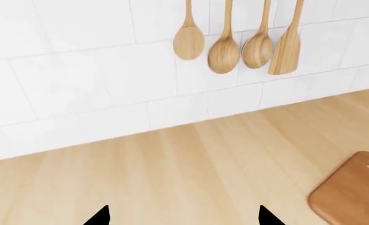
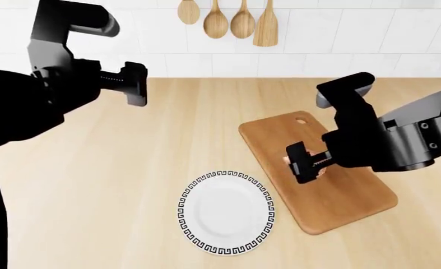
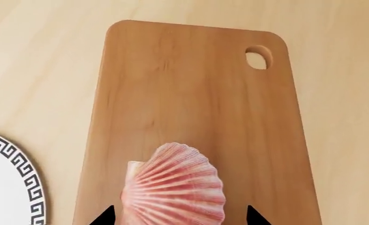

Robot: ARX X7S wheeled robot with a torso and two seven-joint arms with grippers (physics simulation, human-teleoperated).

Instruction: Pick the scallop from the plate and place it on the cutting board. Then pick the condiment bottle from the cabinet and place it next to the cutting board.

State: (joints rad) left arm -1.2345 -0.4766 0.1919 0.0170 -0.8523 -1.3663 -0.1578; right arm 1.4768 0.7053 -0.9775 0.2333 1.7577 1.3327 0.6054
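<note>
Pale wood countertop (image 2: 130,185), white tile wall, four wooden utensils (image 2: 228,19) hanging | left gripper (image 1: 183,216) raised at left, jaws wide, holding nothing | one plate (image 2: 226,212) near front edge, bare | one cutting board (image 3: 197,117) right of it | one scallop (image 3: 175,187) over board between right gripper (image 3: 179,216) fingertips, grip contact hidden, bottle out of view.

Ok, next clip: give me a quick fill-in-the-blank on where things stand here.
1. The scallop is over the ____, between the right gripper fingertips.
2. The plate now holds ____.
3. Four wooden ____ hang on the tiled wall.
4. The left gripper hangs above bare ____.

Missing words: cutting board; nothing; utensils; countertop
</note>
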